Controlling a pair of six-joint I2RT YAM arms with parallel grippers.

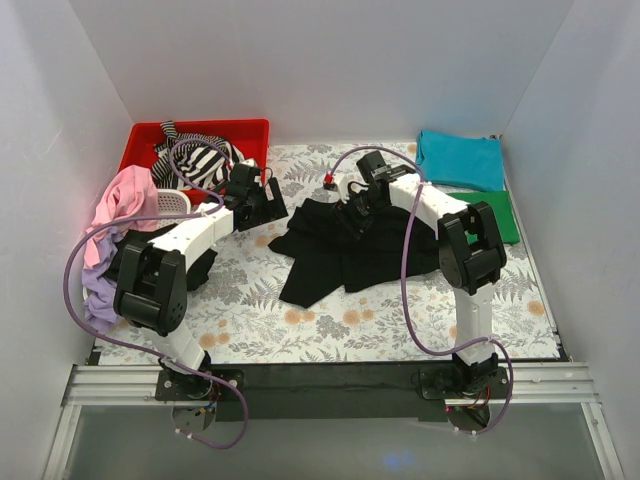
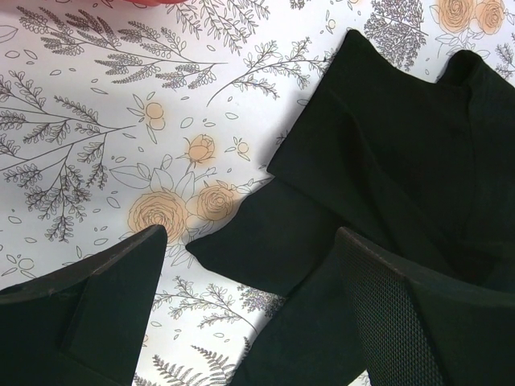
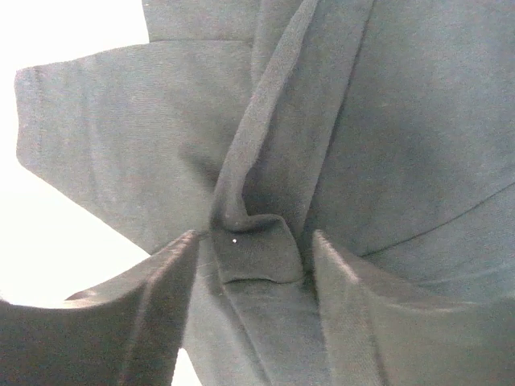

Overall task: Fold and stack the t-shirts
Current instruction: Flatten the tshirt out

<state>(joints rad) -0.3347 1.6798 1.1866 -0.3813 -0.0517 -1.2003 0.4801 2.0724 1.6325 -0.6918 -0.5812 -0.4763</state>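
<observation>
Black t-shirt point(image 1: 340, 250) lies crumpled mid-desk point(image 1: 260, 320). My left tool point(image 2: 251, 237) is released, jaws wide, hovering over the shirt's sleeve edge. My right tool point(image 3: 255, 241) straddles a raised fold of it; can't tell if it's clamped.

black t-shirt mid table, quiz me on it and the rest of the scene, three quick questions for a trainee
1. True or false: the left gripper is shut on the black t-shirt.
2. Which tee lies in the red bin? A teal, B black-and-white striped, C green.
3. Fill in: a raised fold of the black t-shirt stands between the ___ gripper's fingers.
Key: 1 false, its jaws stand open over the shirt's edge. 2 B, the striped tee. 3 right gripper.
</observation>
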